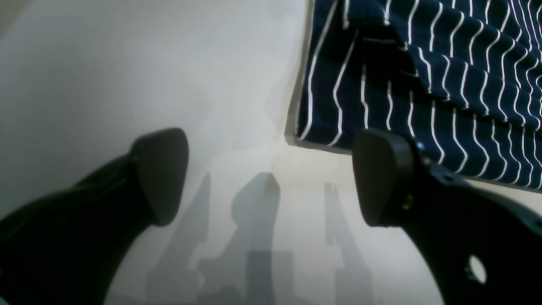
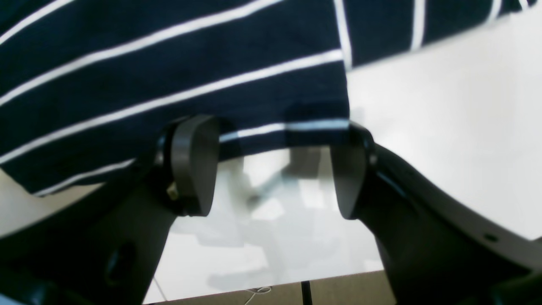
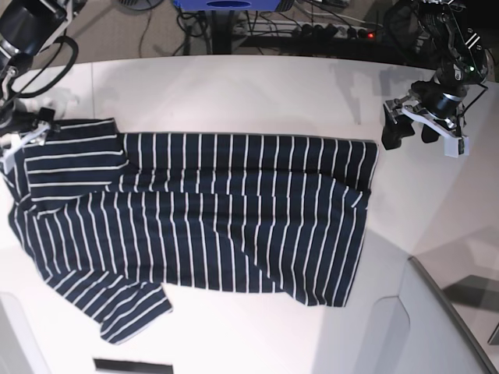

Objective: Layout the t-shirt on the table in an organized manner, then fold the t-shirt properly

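The t-shirt (image 3: 210, 218) lay flat, long axis across the bench (image 3: 257, 93), sleeves toward the right gripper (image 2: 271, 169); cables behind. Left gripper (image 1: 271, 178) fingers spread; right fingers parted, pinching nothing.

Left gripper (image 1: 271, 178) spread wide, nothing between pads, hanging low, arm reaching in from base view's right. Right gripper (image 2: 275, 169) parted, nothing gripped, fingertips (image 2: 194, 165) dark and rounded, arm at base view's far left.
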Robot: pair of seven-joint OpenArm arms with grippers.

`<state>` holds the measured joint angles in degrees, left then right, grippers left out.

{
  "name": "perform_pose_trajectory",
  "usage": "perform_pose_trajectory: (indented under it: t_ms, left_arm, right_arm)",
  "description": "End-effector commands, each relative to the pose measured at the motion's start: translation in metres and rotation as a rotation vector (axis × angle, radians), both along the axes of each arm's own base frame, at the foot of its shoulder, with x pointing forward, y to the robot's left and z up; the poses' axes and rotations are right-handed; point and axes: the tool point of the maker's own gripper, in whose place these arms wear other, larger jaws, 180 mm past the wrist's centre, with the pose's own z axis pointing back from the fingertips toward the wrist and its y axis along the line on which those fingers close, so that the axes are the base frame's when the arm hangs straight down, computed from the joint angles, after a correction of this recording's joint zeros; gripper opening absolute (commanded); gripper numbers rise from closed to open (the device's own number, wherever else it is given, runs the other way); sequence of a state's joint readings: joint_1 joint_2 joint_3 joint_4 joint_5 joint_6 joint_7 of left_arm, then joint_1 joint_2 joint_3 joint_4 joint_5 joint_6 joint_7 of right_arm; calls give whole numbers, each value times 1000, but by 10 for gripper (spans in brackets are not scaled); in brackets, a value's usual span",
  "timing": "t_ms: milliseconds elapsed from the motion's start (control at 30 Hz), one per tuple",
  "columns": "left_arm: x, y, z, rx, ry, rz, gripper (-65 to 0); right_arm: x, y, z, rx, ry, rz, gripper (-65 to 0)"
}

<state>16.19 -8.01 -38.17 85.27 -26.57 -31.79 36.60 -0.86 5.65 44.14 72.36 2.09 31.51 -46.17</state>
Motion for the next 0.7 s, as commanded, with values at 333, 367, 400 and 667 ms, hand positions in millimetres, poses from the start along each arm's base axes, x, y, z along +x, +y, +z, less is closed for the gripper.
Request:
perform_pose_trajectory:
  t_ms: [333, 367, 400, 667]
  left_arm:
    - [7, 5, 12, 15, -46, -6, -64]
    - [7, 5, 12, 15, -46, -6, -64]
    - [7, 5, 12, 15, -46, -6, -64]
    - [7, 5, 12, 15, -46, -6, -64]
  right_arm:
    - [11, -10, 12, -28, -38, 0, -650]
    - [11, -10, 12, -28, -38, 0, -650]
    - [12, -11, 12, -29, -39, 0, -638]
    - [28, -9, 21, -29, -52, 12, -648]
